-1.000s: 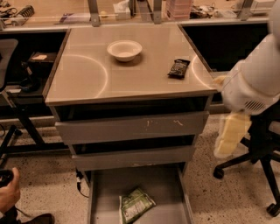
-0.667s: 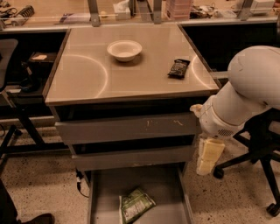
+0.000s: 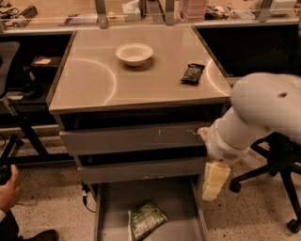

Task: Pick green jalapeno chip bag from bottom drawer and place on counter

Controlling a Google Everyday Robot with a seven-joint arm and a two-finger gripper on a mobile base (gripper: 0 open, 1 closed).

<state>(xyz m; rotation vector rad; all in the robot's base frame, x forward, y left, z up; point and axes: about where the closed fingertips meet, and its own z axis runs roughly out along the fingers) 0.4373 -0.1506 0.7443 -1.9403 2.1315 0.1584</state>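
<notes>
The green jalapeno chip bag (image 3: 146,220) lies crinkled on the flat grey floor of the open bottom drawer (image 3: 181,202), near its front middle. The glossy tan counter (image 3: 155,82) tops the grey cabinet. My gripper (image 3: 215,181) is cream-coloured and hangs point-down from the bulky white arm (image 3: 256,117), over the drawer's right edge. It is above and to the right of the bag and apart from it.
A white bowl (image 3: 134,53) and a small dark wrapper (image 3: 193,73) sit on the counter. Two grey drawer fronts (image 3: 136,139) are higher up. An office chair base (image 3: 282,174) stands at the right. A person's hand (image 3: 8,190) is at the left, and a cluttered desk (image 3: 70,14) is behind.
My arm has swung left from beside the cabinet, and the gripper has come in and down toward the open drawer's right edge. The bag, bowl and wrapper have not moved.
</notes>
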